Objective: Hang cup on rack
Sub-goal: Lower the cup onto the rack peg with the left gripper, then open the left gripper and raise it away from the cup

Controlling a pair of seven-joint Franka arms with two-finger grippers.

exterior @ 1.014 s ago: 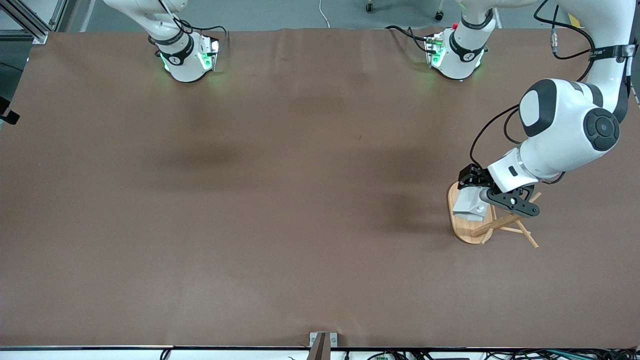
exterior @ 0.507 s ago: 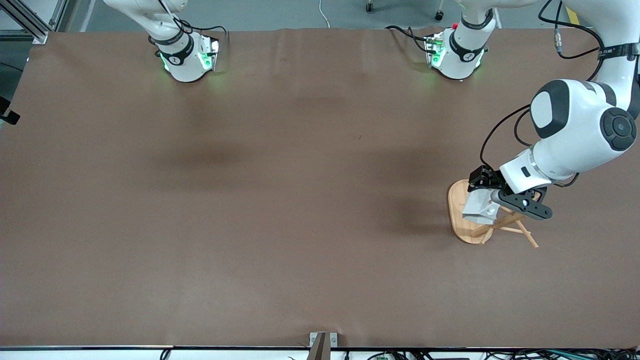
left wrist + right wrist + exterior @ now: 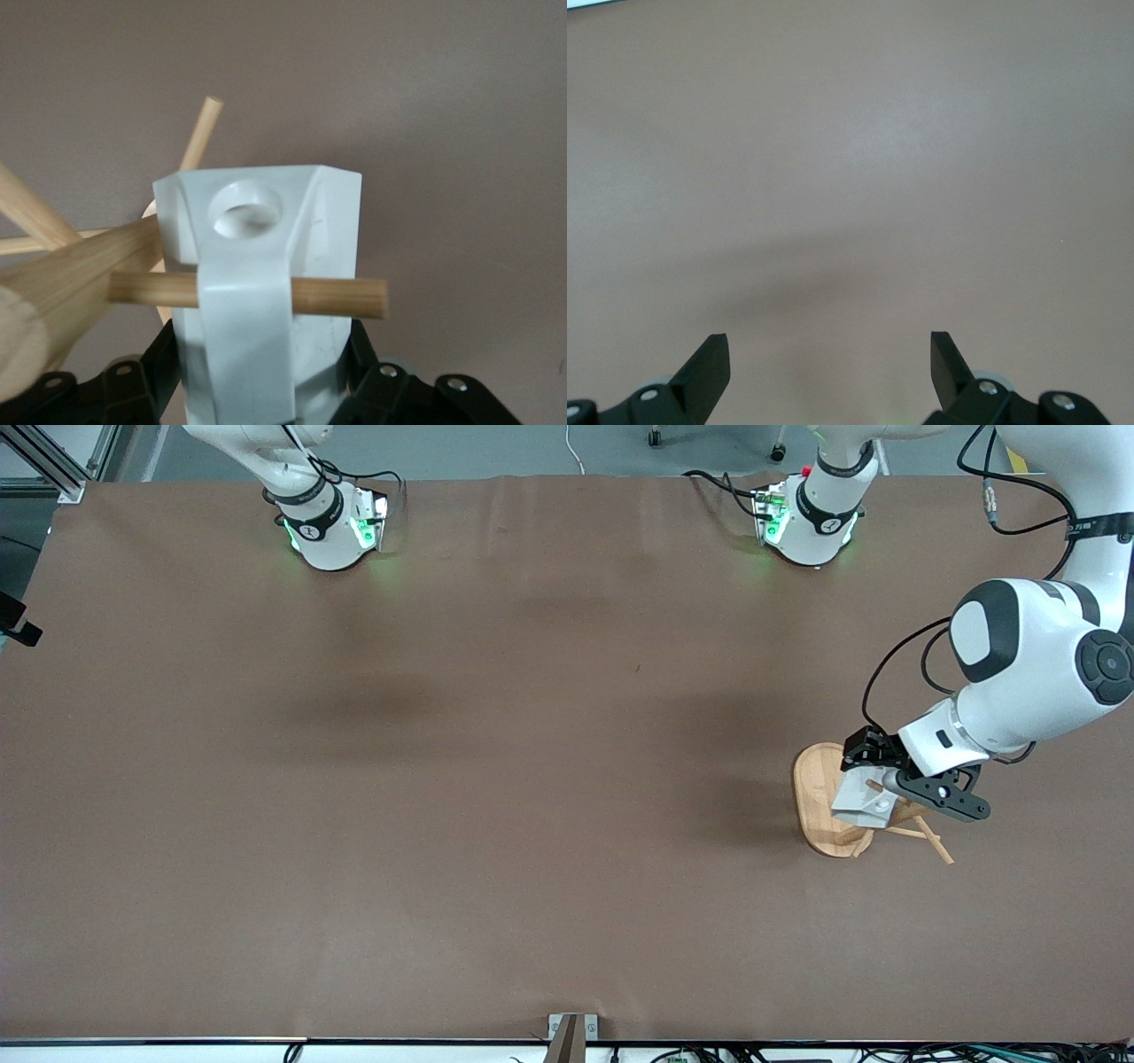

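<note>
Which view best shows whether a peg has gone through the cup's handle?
The left wrist view: a peg passes under the handle of the cup, held by the left gripper. The front view shows the cup small over the rack; the right wrist view shows none.

one cup [image 3: 861,801], one rack [image 3: 819,802], two grippers

white cup [image 3: 266,292], light bamboo rack [image 3: 819,802]
</note>
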